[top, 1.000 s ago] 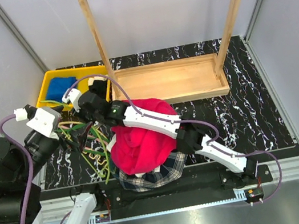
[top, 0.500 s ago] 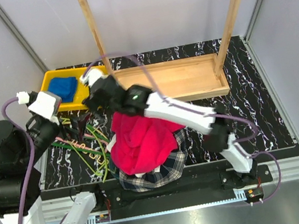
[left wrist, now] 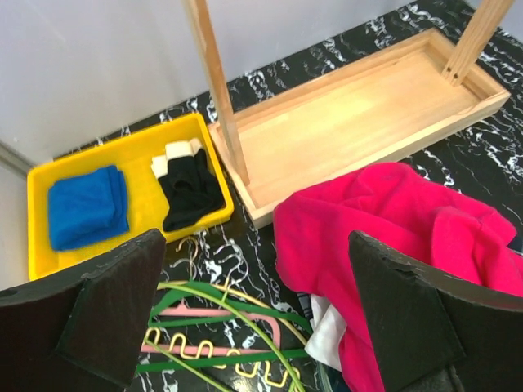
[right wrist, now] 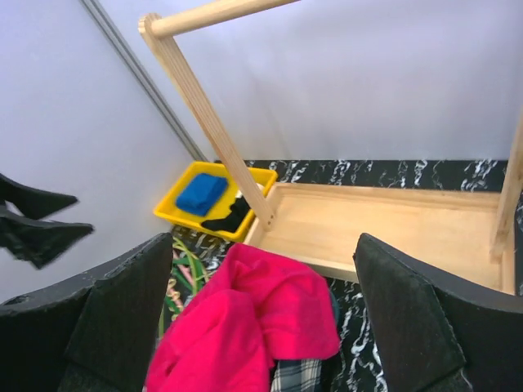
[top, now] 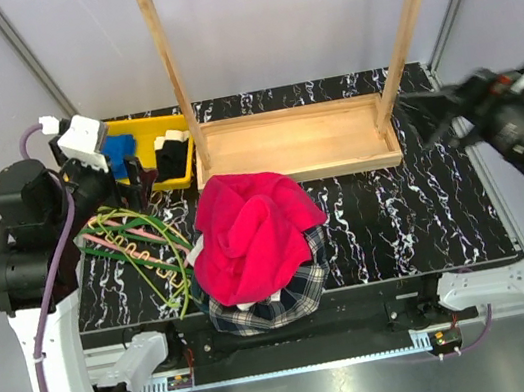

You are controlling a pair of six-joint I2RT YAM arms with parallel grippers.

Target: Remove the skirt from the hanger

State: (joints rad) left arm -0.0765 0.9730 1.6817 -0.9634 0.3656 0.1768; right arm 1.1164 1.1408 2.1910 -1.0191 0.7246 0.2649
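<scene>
Black marbled table (top: 417, 209), grey walls behind.

Top view:
- Plaid skirt (top: 290, 298): dark check with a white edge, heaped at the near table edge. Only its lower rim shows; a red garment (top: 248, 234) covers the remainder.
- Hangers (top: 139, 248): a tangle of green, pink and yellow, just left of the heap. Whether any of them touches the skirt cannot be told.
- Wooden rack (top: 294, 145): stands at the back.
- Yellow tray (top: 158, 123): at the back left.
- Left gripper (top: 133, 175): over the tray's near edge.
- Right gripper (top: 423, 117): raised at far right, blurred.

Left wrist view: fingers (left wrist: 106, 302) spread wide, nothing between them. A white strip peeks from under the red cloth; the image edge cuts the heap off.

Right wrist view: fingers (right wrist: 409, 310) wide apart, empty. A sliver of plaid shows at the bottom edge.
</scene>
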